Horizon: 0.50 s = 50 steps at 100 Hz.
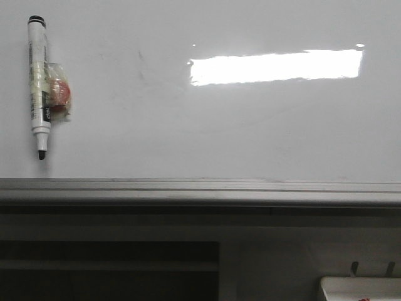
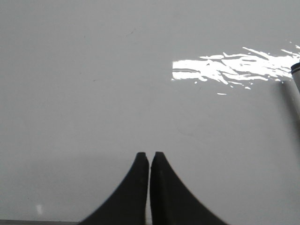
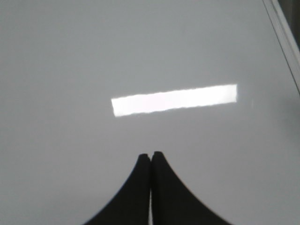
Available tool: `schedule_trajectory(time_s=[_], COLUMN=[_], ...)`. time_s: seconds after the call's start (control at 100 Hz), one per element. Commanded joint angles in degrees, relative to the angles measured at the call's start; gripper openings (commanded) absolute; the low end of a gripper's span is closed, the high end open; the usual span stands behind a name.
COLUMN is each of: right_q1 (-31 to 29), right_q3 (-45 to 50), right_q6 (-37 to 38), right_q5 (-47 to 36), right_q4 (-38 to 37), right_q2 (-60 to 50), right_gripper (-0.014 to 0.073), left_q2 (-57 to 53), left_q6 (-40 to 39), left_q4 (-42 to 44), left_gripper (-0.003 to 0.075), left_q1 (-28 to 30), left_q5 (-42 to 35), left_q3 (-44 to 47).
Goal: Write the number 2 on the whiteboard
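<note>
The whiteboard fills the front view, glossy white with a bright rectangular glare and faint smudges. No number 2 shows on it. A white marker with a black cap end and black tip lies at the board's far left, taped to a small red piece. My left gripper is shut and empty over bare board; the marker's end shows at that view's edge. My right gripper is shut and empty over bare board. Neither gripper shows in the front view.
A grey metal edge rail runs along the board's near side; it also shows in the right wrist view. Below it is a dark shelf opening and a white tray corner at the lower right.
</note>
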Motion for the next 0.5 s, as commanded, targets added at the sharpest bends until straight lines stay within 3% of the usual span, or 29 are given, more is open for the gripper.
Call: schedule_trajectory(time_s=[0.0,0.17,0.27,0.37,0.49], right_q1=[-0.2,-0.2,-0.2,-0.1,-0.1], right_q3=[1.4,1.4,1.4,-0.6,-9.0], right_q6=[-0.5,-0.5,-0.4,-0.4,-0.8], right_q5=[-7.7,-14.8,-14.3,-7.5,11.6], right_q4=[0.0,0.0,0.0,0.0,-2.4], right_q2=[-1.2,-1.2,-1.1,-1.1,0.6], right_gripper=[-0.0071,-0.0071,-0.0071,-0.0071,-0.0071], left_q2=[-1.6,-1.6,-1.6,-1.0,1.9], left_q6=[-0.4,-0.4,-0.4,-0.4,-0.4], left_q4=[-0.3,-0.3,-1.1,-3.4,-3.3], left_gripper=[-0.0020,-0.0020,-0.0021,-0.0021,-0.0021], left_q1=[-0.1,-0.1,-0.1,-0.1,-0.1], left_q5=[-6.3,-7.7,-8.1,-5.3,1.9], left_q3=[0.6,0.6,0.2,-2.1,-9.0])
